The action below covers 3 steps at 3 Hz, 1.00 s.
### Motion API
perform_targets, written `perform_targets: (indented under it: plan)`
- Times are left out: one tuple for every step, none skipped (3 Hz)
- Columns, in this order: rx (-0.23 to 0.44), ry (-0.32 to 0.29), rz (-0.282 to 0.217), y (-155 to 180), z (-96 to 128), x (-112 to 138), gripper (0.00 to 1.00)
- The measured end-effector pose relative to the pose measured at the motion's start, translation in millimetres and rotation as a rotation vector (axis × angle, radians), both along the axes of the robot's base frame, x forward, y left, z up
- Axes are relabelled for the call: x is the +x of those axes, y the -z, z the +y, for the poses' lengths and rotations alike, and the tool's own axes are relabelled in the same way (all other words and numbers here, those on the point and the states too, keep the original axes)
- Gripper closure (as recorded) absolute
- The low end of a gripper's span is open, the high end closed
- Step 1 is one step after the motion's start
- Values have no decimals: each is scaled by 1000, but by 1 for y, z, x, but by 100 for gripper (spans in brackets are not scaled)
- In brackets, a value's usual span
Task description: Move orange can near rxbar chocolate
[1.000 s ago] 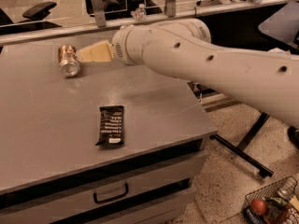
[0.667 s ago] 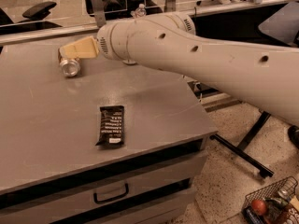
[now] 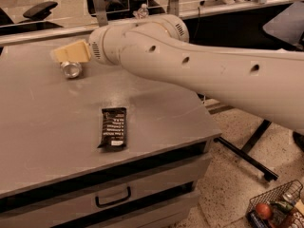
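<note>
The orange can point(image 3: 71, 70) lies on its side at the far left of the grey table point(image 3: 42, 127), its silver end facing me; most of its body is hidden. My gripper point(image 3: 70, 53) is right above and over the can, at the end of the big white arm point(image 3: 190, 70) that reaches in from the right. The rxbar chocolate point(image 3: 114, 128), a flat black wrapper with white text, lies nearer the table's front edge, well apart from the can.
The table has drawers point(image 3: 114, 196) in its front. A wire basket point(image 3: 275, 208) with food stands on the floor at the lower right. A water bottle point(image 3: 142, 11) and office chairs point(image 3: 40, 8) are behind the table.
The arm has swung left across the table. My gripper moved from right of the can to over it and now covers most of it. The rxbar has not moved.
</note>
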State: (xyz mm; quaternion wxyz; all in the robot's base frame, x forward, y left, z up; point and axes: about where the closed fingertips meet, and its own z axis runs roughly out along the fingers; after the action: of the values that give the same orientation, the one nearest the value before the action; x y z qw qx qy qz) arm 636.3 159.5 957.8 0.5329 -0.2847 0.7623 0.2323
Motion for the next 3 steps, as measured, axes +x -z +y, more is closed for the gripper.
perform_targets:
  plan:
    - [41, -6, -47, -6, 9, 3, 0]
    - [71, -4, -66, -14, 14, 10, 0]
    - [80, -21, -68, -18, 31, 13, 0]
